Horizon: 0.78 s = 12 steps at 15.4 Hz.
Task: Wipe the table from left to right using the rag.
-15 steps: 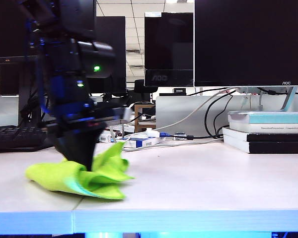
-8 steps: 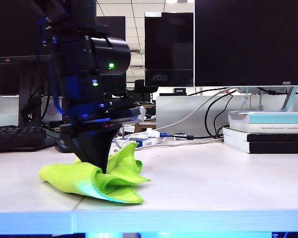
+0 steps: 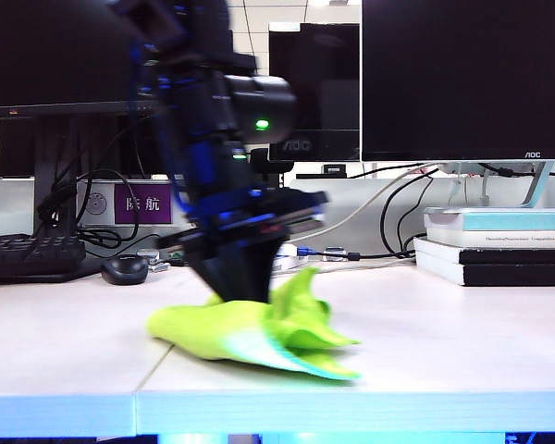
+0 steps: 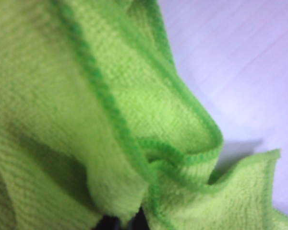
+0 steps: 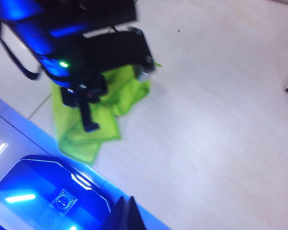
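At the left of the exterior view we see a dark keyboard (image 3: 28, 257) and a mouse (image 3: 125, 269) at the back of the table (image 3: 55, 342), and that stretch of desk now lies bare: a second ago the rag sat over it, across the seam (image 3: 153, 370) between the two panels. The rag (image 3: 259, 328) has since slid rightward and still straddles that seam in the lower middle of the frame, bunched up, with one corner standing upright.

Our left gripper (image 3: 240, 289) presses down into the rag from above, jaws pinched shut on the cloth; the left wrist view is filled with its folds and stitched hem (image 4: 110, 115). The arm has leaned across with it, covering the purple label on the wall less than before.

To the right, the table runs clear up to the stacked books (image 3: 499, 245) at the far right. We judge the wipe roughly a third done, with the longer stretch still ahead.

Our right gripper (image 5: 127, 215) hangs above the table looking down on the left arm and the rag, its jaws closed on nothing.
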Motion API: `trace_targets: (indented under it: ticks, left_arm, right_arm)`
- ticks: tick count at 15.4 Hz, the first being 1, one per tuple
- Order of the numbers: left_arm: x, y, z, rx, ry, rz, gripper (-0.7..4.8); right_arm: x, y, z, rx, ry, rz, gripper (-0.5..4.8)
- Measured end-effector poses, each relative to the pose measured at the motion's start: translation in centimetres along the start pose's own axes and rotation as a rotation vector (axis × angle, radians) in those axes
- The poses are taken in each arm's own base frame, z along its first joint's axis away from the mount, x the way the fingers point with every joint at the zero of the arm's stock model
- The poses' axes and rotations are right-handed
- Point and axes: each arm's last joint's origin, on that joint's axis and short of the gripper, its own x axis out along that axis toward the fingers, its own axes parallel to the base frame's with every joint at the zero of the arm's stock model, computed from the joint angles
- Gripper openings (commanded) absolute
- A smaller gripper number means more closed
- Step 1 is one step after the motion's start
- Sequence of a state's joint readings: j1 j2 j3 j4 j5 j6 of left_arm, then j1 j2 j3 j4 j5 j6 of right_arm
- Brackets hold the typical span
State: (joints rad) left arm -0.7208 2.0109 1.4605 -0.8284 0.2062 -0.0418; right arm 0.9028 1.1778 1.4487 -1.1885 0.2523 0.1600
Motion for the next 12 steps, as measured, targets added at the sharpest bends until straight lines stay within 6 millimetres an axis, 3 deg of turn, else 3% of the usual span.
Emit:
trace_targets:
  ticks: [12]
  left_arm:
    - [1.5, -5.7, 3.9, 0.144, -0.063, -0.034, -0.05]
  right_arm:
    - [-1.6, -0.9, -1.4, 0.064, 0.013, -0.085, -0.06]
